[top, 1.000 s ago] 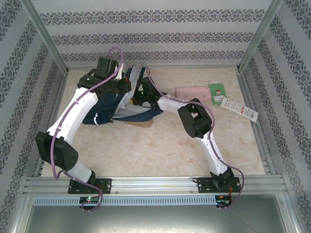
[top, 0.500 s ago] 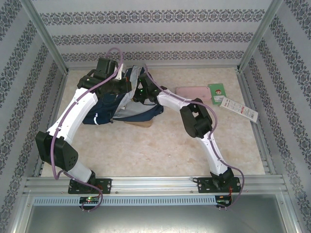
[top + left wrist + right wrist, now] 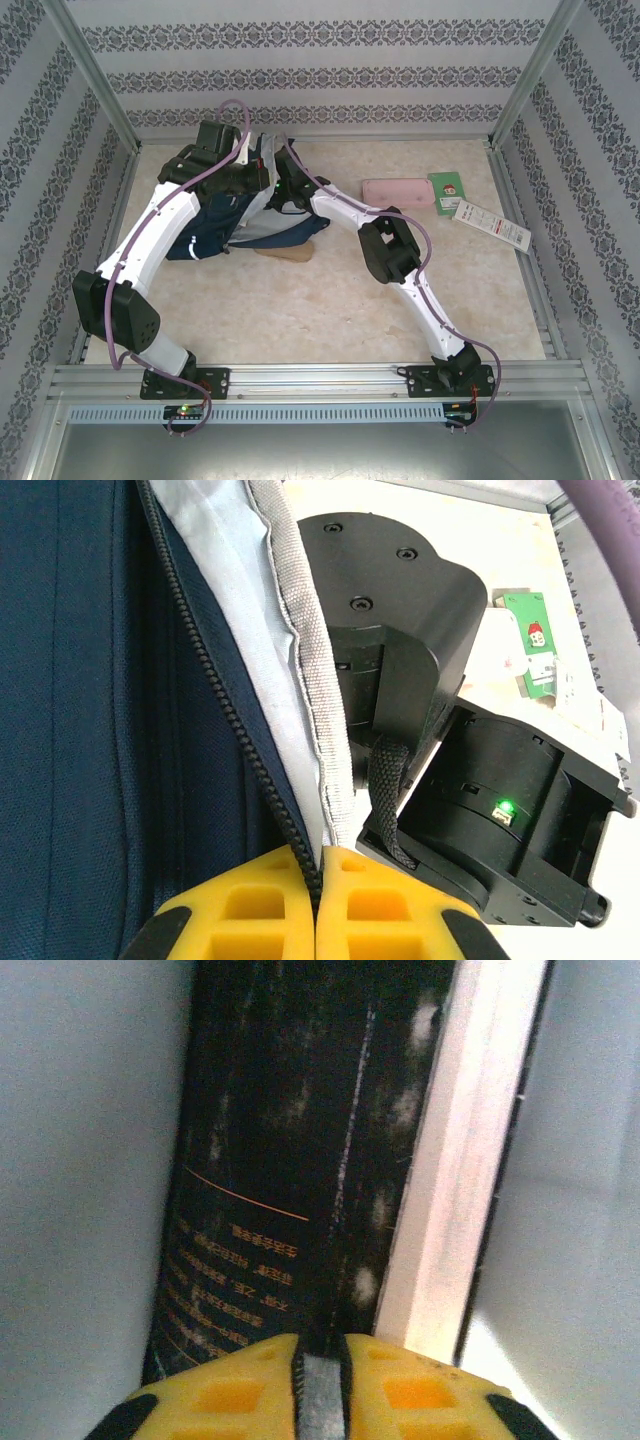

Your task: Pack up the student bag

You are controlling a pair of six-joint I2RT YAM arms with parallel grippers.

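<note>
- Beige marbled tabletop (image 3: 330, 300), with patterned walls around it; a large navy blue fabric backpack (image 3: 213, 224) lies at its far left, mouth open.
- Left gripper (image 3: 318, 905) is clenched on the backpack's zip edge.
- Right gripper (image 3: 318, 1385) is inside the backpack, facing a black book (image 3: 280, 1160); its fingers are nearly together, and I cannot tell whether it grips anything.

The right arm (image 3: 345, 208) has swung to the left and reached farther in. Its wrist now sits at the mouth of the student bag (image 3: 208, 232), closer to the wrist of the left arm (image 3: 165, 225). Its elbow has also drawn left over the desk (image 3: 330, 300), away from the pink case (image 3: 397, 192). The grey lower flap of the bag has pulled in a little to the left.
</note>
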